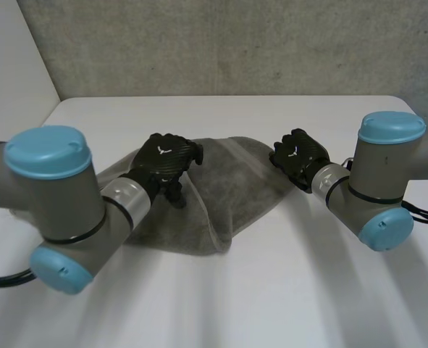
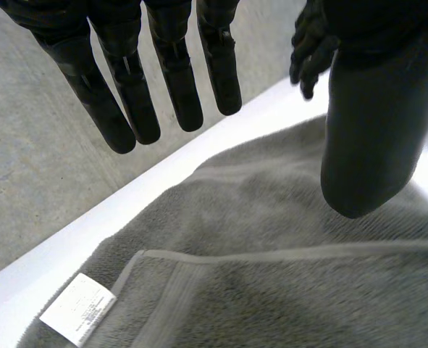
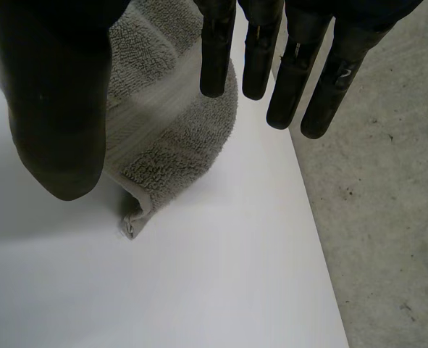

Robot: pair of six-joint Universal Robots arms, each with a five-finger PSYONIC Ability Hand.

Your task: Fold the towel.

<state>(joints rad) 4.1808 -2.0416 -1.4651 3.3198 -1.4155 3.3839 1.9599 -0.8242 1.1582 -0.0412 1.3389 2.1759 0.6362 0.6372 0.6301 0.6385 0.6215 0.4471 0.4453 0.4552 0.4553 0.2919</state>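
Well, grey towel (image 2: 271, 217), white label (image 2: 78, 308) unreadable

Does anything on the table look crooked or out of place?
The grey towel lies skewed and rumpled, not squared to the white table. Near the right hand, one corner is crumpled. Nothing looks damaged.

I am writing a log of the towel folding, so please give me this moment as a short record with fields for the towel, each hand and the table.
towel: grey towel, lying rumpled on the table, not neatly folded
label: small white label at a hem of the towel
left hand: left hand open, fingers straight, over the towel's middle part, gripping nothing
right hand: right hand open, fingers straight, over the towel's edge near a corner, gripping nothing
table: white table
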